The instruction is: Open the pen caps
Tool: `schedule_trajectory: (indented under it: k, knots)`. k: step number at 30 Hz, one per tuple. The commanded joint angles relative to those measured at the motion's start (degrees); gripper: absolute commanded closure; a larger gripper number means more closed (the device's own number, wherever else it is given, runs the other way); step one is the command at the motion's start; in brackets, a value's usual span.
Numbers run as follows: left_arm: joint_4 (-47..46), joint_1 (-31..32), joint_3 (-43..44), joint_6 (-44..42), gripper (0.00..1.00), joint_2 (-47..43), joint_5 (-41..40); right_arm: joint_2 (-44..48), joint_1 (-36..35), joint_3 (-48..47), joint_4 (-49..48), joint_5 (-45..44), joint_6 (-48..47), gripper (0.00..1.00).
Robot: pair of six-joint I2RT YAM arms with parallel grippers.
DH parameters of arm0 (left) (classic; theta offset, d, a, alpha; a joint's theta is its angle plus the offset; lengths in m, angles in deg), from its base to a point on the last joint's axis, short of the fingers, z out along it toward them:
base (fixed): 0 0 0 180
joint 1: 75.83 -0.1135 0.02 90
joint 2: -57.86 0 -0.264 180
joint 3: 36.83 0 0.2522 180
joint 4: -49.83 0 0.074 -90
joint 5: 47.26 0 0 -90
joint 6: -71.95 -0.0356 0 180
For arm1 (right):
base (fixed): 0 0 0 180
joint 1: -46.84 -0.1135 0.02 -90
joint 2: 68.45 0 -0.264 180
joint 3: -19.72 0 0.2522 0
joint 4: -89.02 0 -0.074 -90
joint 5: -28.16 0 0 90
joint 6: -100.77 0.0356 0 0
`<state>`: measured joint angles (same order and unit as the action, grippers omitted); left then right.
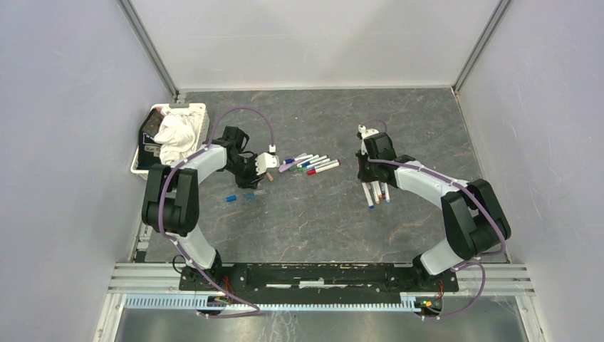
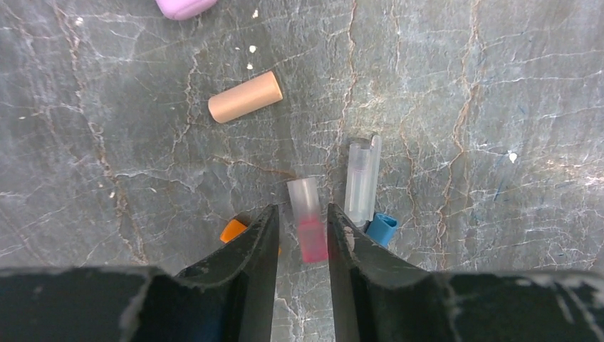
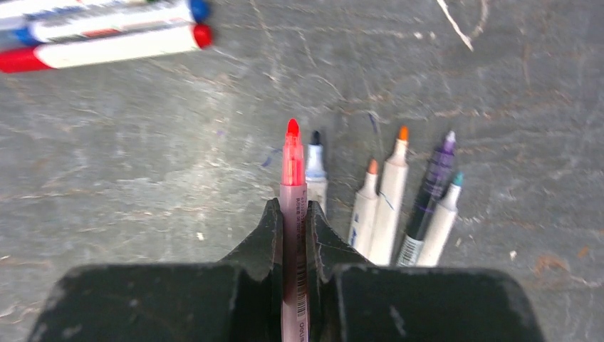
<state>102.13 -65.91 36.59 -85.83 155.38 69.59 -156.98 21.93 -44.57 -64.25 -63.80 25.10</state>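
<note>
Among the pen caps, a translucent pink cap (image 2: pixel 308 224) lies flat on the bench (image 2: pixel 463 107), right between the fingers of the left end effector (image 2: pixel 302 208). The jaws are parted narrowly around it. A sliver of bench shows between the cap and one finger, and whether the other finger touches it cannot be told.

In the left wrist view, a clear cap (image 2: pixel 362 182) lies just to the right of the pink cap, roughly parallel to it. A blue cap (image 2: pixel 382 228) peeks out past the finger on that same side. An orange cap (image 2: pixel 232 229) shows on the opposite side of the pink cap, half hidden behind the other finger. A tan cap (image 2: pixel 246 96) lies farther beyond it and off to the left, well apart.

In the top view, a row of capped pens (image 1: pixel 313 164) lies just to the right of the pink cap's spot. Farther right, the right end effector (image 3: pixel 292 206) is clamped tight on a red pen (image 3: pixel 292 153) whose bare tip points forward past the fingers. Several uncapped pens (image 3: pixel 392 199) lie side by side on the bench beside that one. Far to the other side of the pink cap, near the bench's left edge, a white basket (image 1: pixel 186 107) holds a crumpled white cloth (image 1: pixel 176 137).
</note>
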Motion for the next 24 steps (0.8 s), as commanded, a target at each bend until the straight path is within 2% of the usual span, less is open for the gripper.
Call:
schedule_trajectory:
  k: [1,6,10,11,13,21,22,24]
  knots:
    - [-1.01,-0.24,2.6,3.87,0.61,1.82,-0.82,1.07,0.19,1.71,-0.74,-8.15,0.73,0.97]
    - [0.93,-0.32,4.25,4.56,0.6,-0.85,0.87,0.17,0.13,2.35,-0.98,-9.95,-0.02,0.85]
    - [2.89,-0.5,8.43,9.6,0.55,-4.75,4.47,-0.58,0.2,3.03,-1.25,-9.99,-0.04,0.76]
    - [3.98,-0.51,9.84,10.89,0.4,-6.0,6.65,-0.47,0.16,3.27,-1.55,-9.95,0.0,0.74]
    - [6.17,-0.51,12.8,13.77,0.34,-7.74,8.97,-0.44,0.19,3.46,-1.43,-10.06,0.04,0.7]
    - [10.9,-0.6,21.99,21.25,0.27,-14.1,7.19,2.5,0.16,2.39,-1.03,-10.22,0.3,0.68]
    - [10.91,-0.6,22.73,21.96,0.22,-15.11,6.64,3.18,0.15,1.94,-1.01,-10.31,0.44,0.68]
    - [10.04,-0.6,22.95,23.47,0.18,-17.19,5.51,4.55,0.16,1.38,-2.1,-9.19,0.45,0.67]
